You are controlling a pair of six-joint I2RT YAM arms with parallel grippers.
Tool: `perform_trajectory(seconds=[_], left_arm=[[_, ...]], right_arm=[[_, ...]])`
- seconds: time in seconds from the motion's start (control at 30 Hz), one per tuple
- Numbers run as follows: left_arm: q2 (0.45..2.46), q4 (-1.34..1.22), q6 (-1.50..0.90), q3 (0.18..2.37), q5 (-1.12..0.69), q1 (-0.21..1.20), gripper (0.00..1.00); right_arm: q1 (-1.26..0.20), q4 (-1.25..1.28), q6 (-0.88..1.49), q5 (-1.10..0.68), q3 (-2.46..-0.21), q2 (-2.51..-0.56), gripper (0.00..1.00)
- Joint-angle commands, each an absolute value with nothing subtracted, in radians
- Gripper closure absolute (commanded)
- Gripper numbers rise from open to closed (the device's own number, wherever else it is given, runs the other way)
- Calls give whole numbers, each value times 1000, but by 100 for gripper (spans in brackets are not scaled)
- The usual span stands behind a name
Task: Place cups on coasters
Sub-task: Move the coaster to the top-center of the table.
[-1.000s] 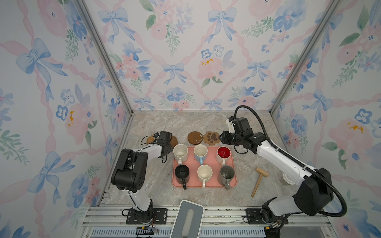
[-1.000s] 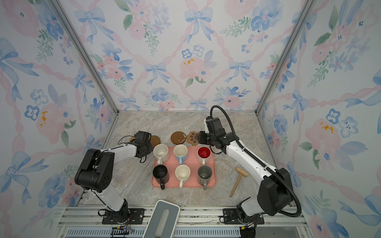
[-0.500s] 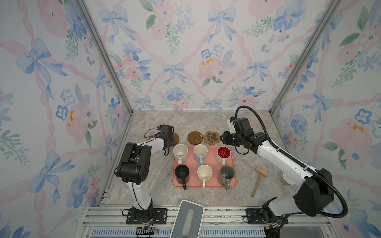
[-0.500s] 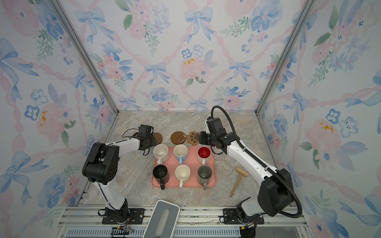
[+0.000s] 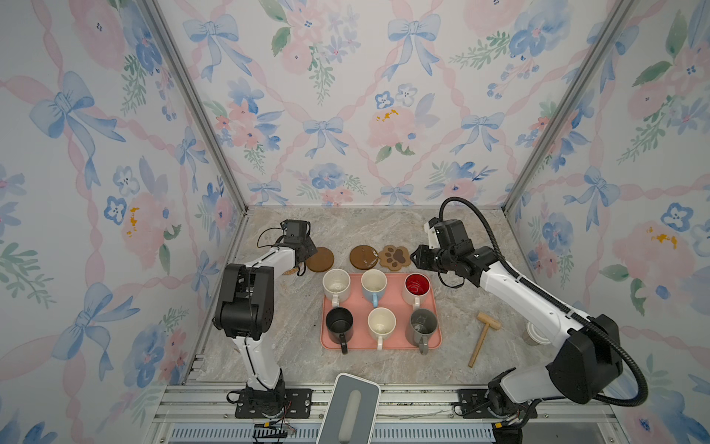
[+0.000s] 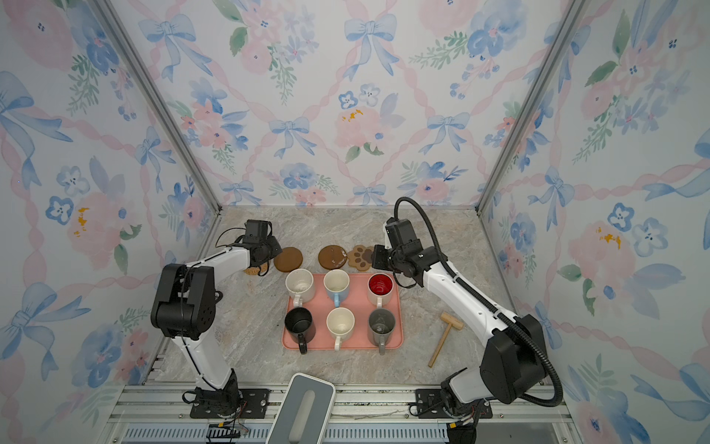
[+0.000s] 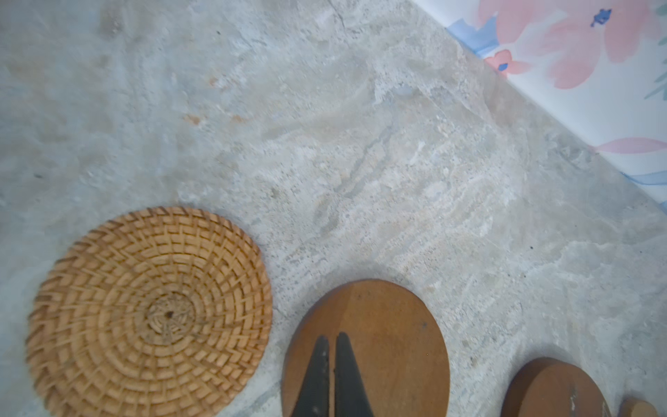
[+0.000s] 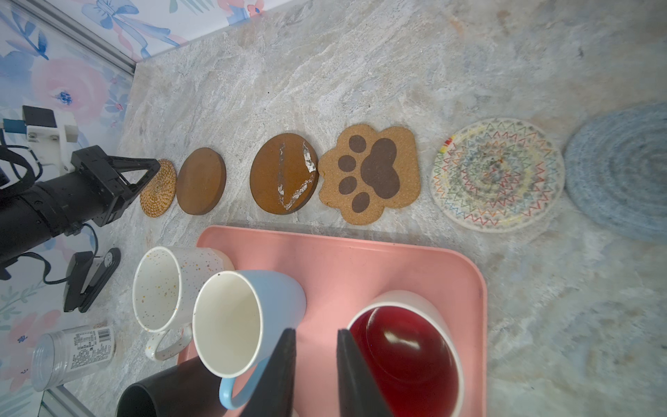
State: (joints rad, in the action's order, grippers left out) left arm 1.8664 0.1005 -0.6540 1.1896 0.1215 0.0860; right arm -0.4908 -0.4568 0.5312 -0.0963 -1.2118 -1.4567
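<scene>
The tray (image 8: 361, 260) is pink; the paw-print coaster (image 8: 371, 173) brown.

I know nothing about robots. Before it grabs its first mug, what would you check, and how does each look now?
1. The red-lined mug upright on the pink tray: ok.
2. All six coasters bare, rattan round to blue woven round: ok.
3. The right gripper open and empty: ok.
4. The left gripper open: not ok, shut by the plain brown round.
5. The mallet clear of the tray: ok.
</scene>
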Motion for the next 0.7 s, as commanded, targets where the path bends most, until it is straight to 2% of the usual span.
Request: perform_trajectory(seconds=[0.0, 0.67], left_arm=[[1849, 132, -634, 1189, 112, 54, 100], [1952, 123, -636, 1165, 44, 34, 100]], right_arm=[[-478, -479, 514, -89, -1232, -1443, 76], [-473, -459, 526, -107, -1206, -1445, 76]])
